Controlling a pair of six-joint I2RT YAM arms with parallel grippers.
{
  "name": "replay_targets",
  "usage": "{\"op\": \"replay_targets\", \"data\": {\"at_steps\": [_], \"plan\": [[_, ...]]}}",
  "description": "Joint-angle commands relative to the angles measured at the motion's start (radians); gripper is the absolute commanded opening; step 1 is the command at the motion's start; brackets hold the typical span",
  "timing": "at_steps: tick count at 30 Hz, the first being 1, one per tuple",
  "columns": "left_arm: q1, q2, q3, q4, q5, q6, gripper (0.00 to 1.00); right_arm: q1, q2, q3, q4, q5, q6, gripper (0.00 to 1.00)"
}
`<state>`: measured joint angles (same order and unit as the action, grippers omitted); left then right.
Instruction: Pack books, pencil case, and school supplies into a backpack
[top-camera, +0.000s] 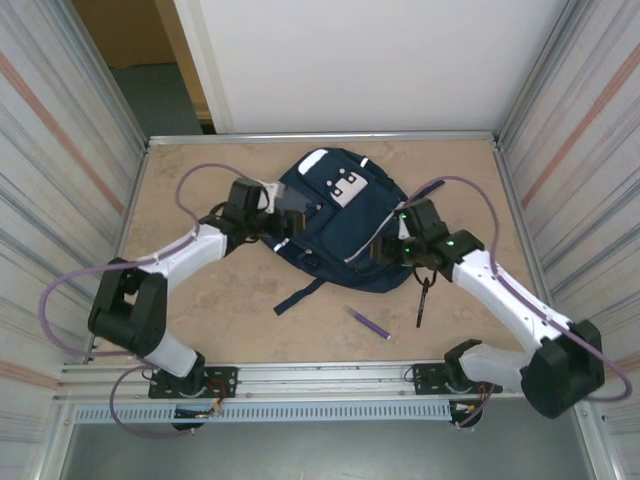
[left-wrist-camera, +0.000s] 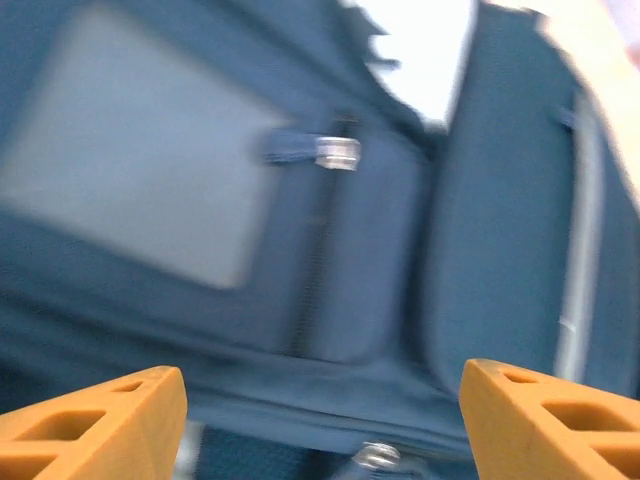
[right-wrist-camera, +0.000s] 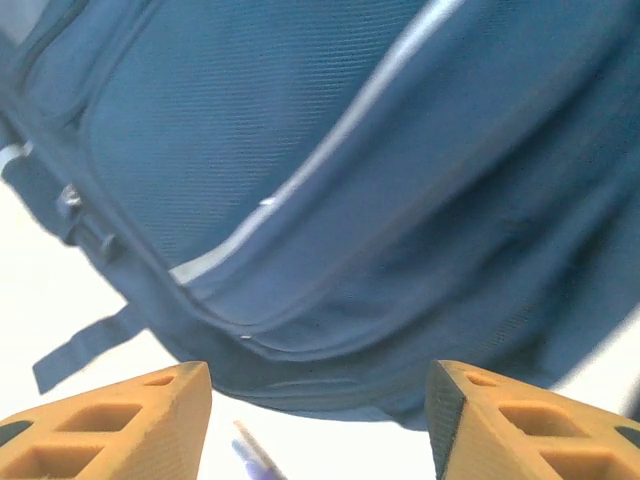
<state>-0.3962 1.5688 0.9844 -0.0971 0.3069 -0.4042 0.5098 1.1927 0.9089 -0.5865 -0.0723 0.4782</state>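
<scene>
Lying mid-table, the navy backpack (top-camera: 335, 215) runs lengthwise from far left to near right; left gripper (left-wrist-camera: 320, 390) and right gripper (right-wrist-camera: 318, 385) flank it, fingers spread, grasping nothing; purple pen (top-camera: 370, 322) lies slanted nearer

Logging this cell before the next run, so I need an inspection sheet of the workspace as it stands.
Surface: tan table, mottled finish.
Job's things: navy backpack lies mid-table; purple pen and black pen lie on the table nearer the arm bases.
Clutter: nothing seen.
Grippers: left gripper open at the backpack's left side; right gripper open at its right side.
Cables: a purple cable loops off each arm.
Surroundings: striped walls at both sides, white panel behind.
</scene>
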Motion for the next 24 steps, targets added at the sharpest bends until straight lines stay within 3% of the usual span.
{"op": "replay_targets", "data": {"at_steps": [1,3,8,11,16,18,20,24], "plan": [[0.072,0.101,0.008,-0.053,0.164,-0.311,0.68,0.051,0.079,0.038,0.047,0.010,-0.038,0.58],[0.073,0.145,0.004,-0.001,0.203,-0.331,0.66,0.067,0.117,0.033,0.085,0.005,-0.029,0.58],[0.056,0.201,0.037,-0.022,0.161,-0.304,0.65,0.073,0.179,0.002,0.147,0.024,0.003,0.58],[0.056,0.219,0.048,-0.037,0.137,-0.294,0.59,0.073,0.213,-0.008,0.165,0.034,0.009,0.58],[0.055,0.217,0.050,-0.049,0.129,-0.262,0.17,0.070,0.267,-0.011,0.197,0.089,-0.003,0.57],[0.057,0.185,0.028,-0.063,0.110,-0.258,0.05,0.057,0.306,-0.010,0.227,0.120,-0.015,0.56],[0.057,0.134,-0.016,-0.067,0.081,-0.258,0.00,0.036,0.351,-0.005,0.264,0.100,-0.023,0.55],[0.057,0.025,-0.110,-0.077,0.066,-0.266,0.00,0.015,0.465,0.033,0.382,0.062,-0.097,0.53]]}}
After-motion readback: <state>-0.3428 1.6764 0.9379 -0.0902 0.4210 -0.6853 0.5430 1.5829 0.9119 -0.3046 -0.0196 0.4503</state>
